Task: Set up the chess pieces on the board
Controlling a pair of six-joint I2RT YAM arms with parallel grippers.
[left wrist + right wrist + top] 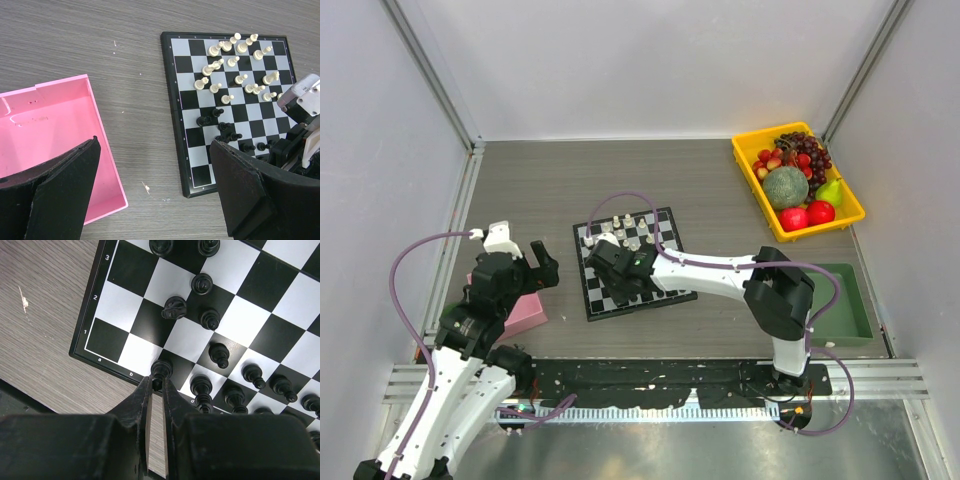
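Looks well along to me: the tiny white figures (235, 62) crowd the upper squares of the small black-and-white checkered chessboard (200, 170), though only loosely ranked. Several tiny black figures (225, 127) stand stray mid-board rather than in their back rows. The right gripper (157, 382) is pinched together on one black piece (161, 370) at the board's lower-left edge in its wrist view. The left gripper (155, 150) hangs spread wide over the pink square box (60, 115), whose visible floor holds nothing. At upper right, a yellow plastic tray (747, 176) holds fruit (786, 186); the green bin (850, 300) below it looks bare.
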